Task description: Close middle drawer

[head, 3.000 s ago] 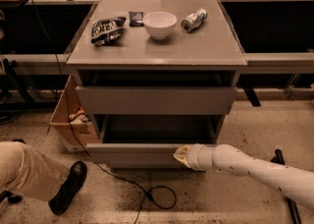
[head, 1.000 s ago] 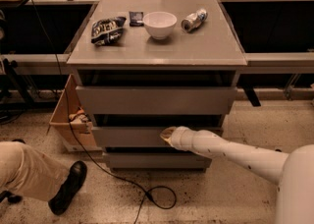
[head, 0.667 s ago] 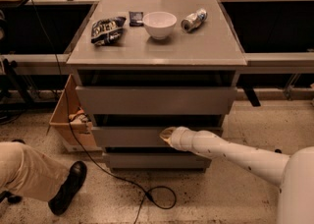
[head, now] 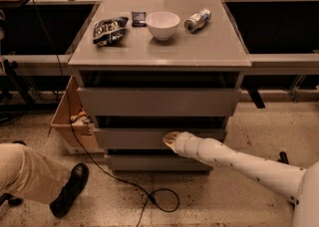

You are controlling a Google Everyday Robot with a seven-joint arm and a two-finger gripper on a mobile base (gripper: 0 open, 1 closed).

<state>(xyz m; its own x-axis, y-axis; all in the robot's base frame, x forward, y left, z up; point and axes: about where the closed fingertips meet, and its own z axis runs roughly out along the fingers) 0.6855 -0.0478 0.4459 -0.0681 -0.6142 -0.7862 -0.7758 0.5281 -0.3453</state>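
Pushing straight back, at right angles to the worktop's front edge, looks like the way to finish this step well. Below that edge of the matte-grey three-drawer cabinet (head: 209,47), the wide, shallow grey middle drawer (head: 129,139) sits second from the top. It is nearly home by my judgement, with a dark gap above its plain front. The white jointed robot arm (head: 239,164) reaches in from beyond the front right corner, so its push comes at a slant; gentle, even force should avoid racking the drawer. The tan-tipped gripper (head: 172,140) touches the panel near its middle, fingers drawn together into one tip, a good central contact.
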